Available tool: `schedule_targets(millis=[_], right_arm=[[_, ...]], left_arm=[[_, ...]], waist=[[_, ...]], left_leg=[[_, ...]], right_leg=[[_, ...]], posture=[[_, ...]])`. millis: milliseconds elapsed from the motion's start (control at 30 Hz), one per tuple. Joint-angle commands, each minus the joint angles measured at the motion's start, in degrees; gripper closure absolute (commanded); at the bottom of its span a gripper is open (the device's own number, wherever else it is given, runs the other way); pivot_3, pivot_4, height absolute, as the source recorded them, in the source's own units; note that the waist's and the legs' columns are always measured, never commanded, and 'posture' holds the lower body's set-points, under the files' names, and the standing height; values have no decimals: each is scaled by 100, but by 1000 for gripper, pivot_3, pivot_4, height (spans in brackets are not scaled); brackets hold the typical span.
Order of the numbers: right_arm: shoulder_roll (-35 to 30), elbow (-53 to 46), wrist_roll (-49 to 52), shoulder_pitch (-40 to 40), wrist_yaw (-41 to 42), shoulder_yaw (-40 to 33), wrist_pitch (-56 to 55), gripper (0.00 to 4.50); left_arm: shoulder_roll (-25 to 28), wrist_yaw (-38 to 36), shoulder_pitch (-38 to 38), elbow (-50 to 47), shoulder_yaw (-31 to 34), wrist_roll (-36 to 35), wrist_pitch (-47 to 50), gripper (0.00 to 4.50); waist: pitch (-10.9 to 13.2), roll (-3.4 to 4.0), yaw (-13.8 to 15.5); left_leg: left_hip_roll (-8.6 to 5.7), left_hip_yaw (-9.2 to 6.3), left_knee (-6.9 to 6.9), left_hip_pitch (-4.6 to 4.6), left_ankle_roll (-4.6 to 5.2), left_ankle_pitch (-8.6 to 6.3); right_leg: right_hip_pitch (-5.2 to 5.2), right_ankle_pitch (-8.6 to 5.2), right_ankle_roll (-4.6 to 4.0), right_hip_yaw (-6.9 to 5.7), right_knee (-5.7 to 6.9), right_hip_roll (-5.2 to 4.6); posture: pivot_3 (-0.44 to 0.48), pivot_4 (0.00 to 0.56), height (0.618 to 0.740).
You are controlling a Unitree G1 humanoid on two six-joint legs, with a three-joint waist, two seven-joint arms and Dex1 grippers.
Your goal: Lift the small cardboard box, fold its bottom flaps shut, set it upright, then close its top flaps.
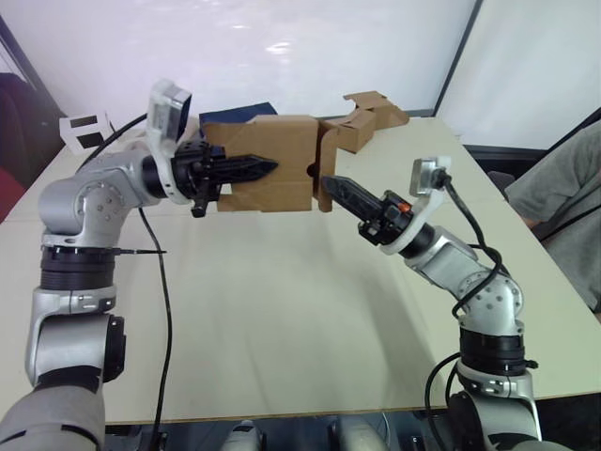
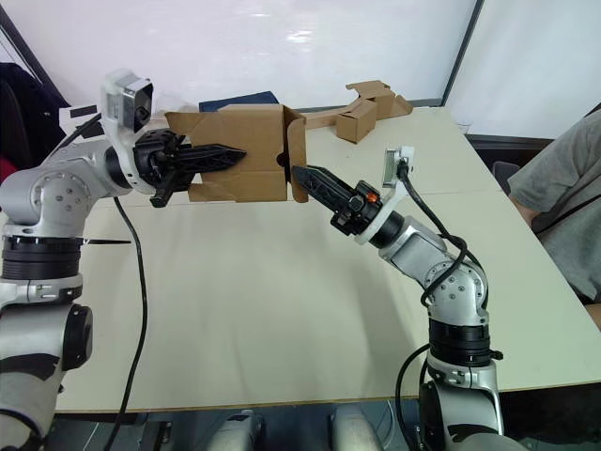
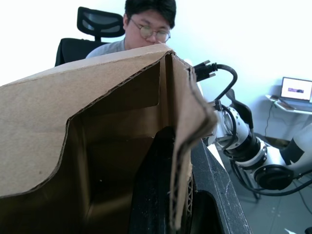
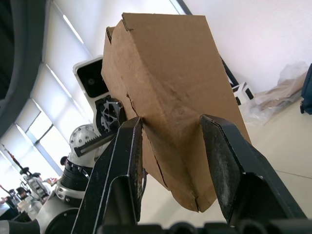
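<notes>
Small cardboard box (image 1: pixel 268 162) hangs above the table (image 1: pixel 282 310), its wall pinched by the left gripper (image 1: pixel 252 169), likely freeing its flaps. Right gripper (image 1: pixel 340 191), fingers parted and empty, reaches toward the bottom flaps (image 1: pixel 325 174), seemingly to fold them.

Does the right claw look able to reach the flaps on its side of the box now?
Probably yes. The left claw holds the box up off the table, and the right claw, open, already sits at the flap with nothing between them.

The left gripper (image 2: pixel 235 151) clamps the plain brown small cardboard box (image 2: pixel 246 162) aloft; the right gripper (image 2: pixel 302 174) seemingly touches its flap.
</notes>
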Motion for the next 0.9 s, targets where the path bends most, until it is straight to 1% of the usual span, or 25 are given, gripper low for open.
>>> schedule_targets(millis=[33, 433, 900], right_arm=[[109, -111, 171, -102, -83, -104, -106, 2611], [275, -101, 415, -147, -253, -195, -138, 2611], [588, -241, 333, -181, -541, -18, -348, 2611]], left_arm=[[56, -33, -111, -183, 147, -99, -15, 4500], [59, -23, -81, -168, 159, -101, -41, 4500], [-37, -6, -80, -79, 133, -47, -147, 4500]], waist=[[0, 0, 1], [0, 0, -1], [0, 0, -1]], left_leg=[[0, 0, 0, 0, 0, 0], [0, 0, 0, 0, 0, 0], [0, 0, 0, 0, 3, -2]], right_leg=[[0, 0, 0, 0, 0, 0], [0, 0, 0, 0, 0, 0], [-1, 0, 0, 0, 0, 0]], posture=[[0, 150, 740], [0, 150, 740], [0, 150, 740]])
